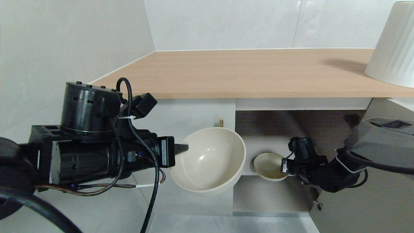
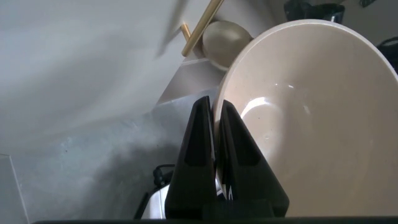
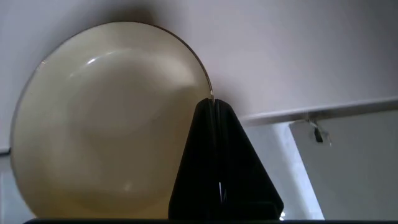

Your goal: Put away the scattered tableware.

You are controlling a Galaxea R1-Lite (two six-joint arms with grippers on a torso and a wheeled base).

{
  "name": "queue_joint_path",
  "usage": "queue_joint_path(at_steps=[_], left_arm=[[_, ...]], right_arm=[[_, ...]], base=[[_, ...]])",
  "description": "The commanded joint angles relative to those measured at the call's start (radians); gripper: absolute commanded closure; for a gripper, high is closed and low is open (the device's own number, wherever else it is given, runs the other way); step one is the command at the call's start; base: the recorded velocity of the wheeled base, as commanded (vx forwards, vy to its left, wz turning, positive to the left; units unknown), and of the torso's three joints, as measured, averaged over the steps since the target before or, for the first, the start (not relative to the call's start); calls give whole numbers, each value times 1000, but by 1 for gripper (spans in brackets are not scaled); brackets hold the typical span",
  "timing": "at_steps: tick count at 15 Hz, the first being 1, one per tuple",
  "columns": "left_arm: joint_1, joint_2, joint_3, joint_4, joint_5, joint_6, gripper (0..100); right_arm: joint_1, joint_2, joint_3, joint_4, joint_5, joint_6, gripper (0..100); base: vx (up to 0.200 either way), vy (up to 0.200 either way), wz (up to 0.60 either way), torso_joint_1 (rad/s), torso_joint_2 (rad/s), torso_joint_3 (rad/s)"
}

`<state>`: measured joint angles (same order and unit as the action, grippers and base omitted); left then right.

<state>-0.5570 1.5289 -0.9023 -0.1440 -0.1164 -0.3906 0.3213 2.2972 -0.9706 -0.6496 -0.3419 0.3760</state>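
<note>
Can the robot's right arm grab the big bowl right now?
Probably not. The jaws of the right arm are shut on the rim of the small bowl, so they have no room. The left arm also holds the big bowl by its rim.

Centre: large bowl, smooth glossy cream with bright highlights. Right of it: small bowl, the same cream gloss. Upper half: countertop, matt light wood grain. Top: wall tiles, smooth white with faint sheen. Upper right: lampshade, white, finely ribbed. Above the large bowl: knob, brass-coloured metal. Left: left gripper, matt black.
</note>
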Motion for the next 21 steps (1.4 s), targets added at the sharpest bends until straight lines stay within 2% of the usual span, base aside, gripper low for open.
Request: queue_joint_path(at_steps=[1, 10, 20, 21], left_arm=[[0, 2, 0, 0, 0, -1, 100], [-3, 8, 0, 0, 0, -1, 100], [-3, 10, 0, 0, 0, -1, 100], [-3, 10, 0, 0, 0, -1, 100]], right_arm=[[-14, 41, -23, -15, -17, 0, 100], [-21, 107, -125, -21, -85, 34, 100], [-34, 125, -183, -12, -92, 49, 100], [-34, 125, -184, -12, -92, 50, 0]], base=[[0, 0, 0, 0, 0, 0], [0, 0, 0, 0, 0, 0], [0, 0, 0, 0, 0, 0], [0, 0, 0, 0, 0, 0]])
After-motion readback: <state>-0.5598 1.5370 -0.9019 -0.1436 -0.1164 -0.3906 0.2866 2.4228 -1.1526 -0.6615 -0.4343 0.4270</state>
